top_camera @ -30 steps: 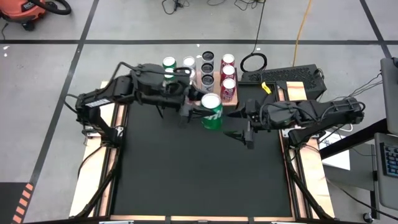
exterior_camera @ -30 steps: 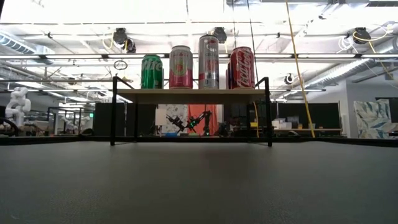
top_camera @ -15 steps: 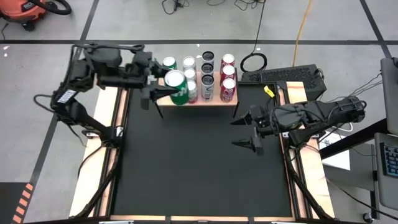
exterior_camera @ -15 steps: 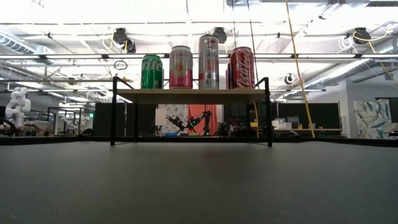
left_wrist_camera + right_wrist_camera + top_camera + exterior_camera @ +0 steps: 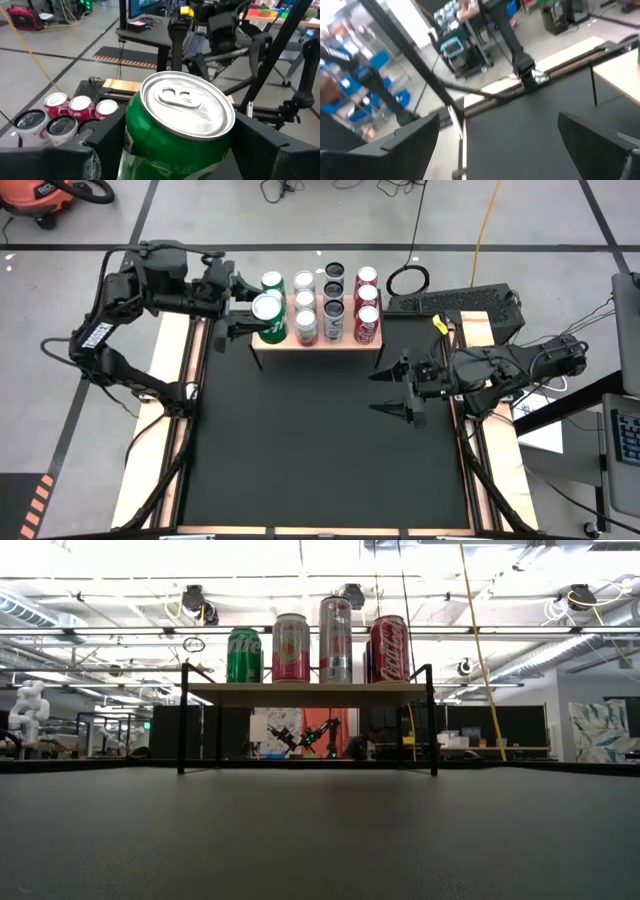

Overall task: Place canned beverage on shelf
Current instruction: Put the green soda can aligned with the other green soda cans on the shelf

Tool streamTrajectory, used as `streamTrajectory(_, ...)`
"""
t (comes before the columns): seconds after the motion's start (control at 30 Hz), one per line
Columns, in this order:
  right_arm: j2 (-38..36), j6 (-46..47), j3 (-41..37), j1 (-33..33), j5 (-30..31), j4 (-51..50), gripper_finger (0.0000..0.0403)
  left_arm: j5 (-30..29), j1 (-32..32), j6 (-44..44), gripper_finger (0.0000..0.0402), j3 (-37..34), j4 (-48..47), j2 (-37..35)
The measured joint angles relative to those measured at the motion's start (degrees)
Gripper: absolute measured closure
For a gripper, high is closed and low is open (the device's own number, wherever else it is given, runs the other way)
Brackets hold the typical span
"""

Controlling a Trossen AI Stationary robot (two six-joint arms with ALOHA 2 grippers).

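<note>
Left arm reaches in from the shelf's (image 5: 318, 338) left end, forearm roughly level, wrist pointing along the plank. Left gripper (image 5: 262, 317) is clamped on the green can (image 5: 267, 318), one finger on each side of the can body; in the wrist view the can (image 5: 176, 131) stands upright between the two dark fingers (image 5: 272, 150), lid and pull tab facing up, fingers gripping below the rim. From above, the can sits over the shelf's front-left corner, just in front of another green can (image 5: 272, 281) at the back-left. Whether its base touches the plank or hangs just above it, cannot tell; the low view shows only the cans standing in the row on top of the shelf (image 5: 305, 692), and neither gripper shows in it. Other cans fill the rest of the shelf: silver/pink tops (image 5: 305, 301) next to the held can, dark tops (image 5: 333, 290) beyond, red ones (image 5: 367, 300) at the right end. Right arm waits off the shelf's front-right corner, lying low over the black table (image 5: 300, 460), right gripper (image 5: 400, 391) empty with fingers spread wide apart, well clear of the shelf.
</note>
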Motion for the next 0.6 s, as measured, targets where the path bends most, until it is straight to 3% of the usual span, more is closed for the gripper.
streamTrajectory(0.3,0.0,1.9,0.0,0.0,3.4,4.0,0.0018,12.2,8.6,0.7,0.0117,-11.4,5.6,-5.5)
streamTrajectory(0.6,1.1,3.3,0.0,0.0,6.1,1.5,0.0019,16.7,11.7,0.5,0.0117,-21.8,10.4,-11.1)
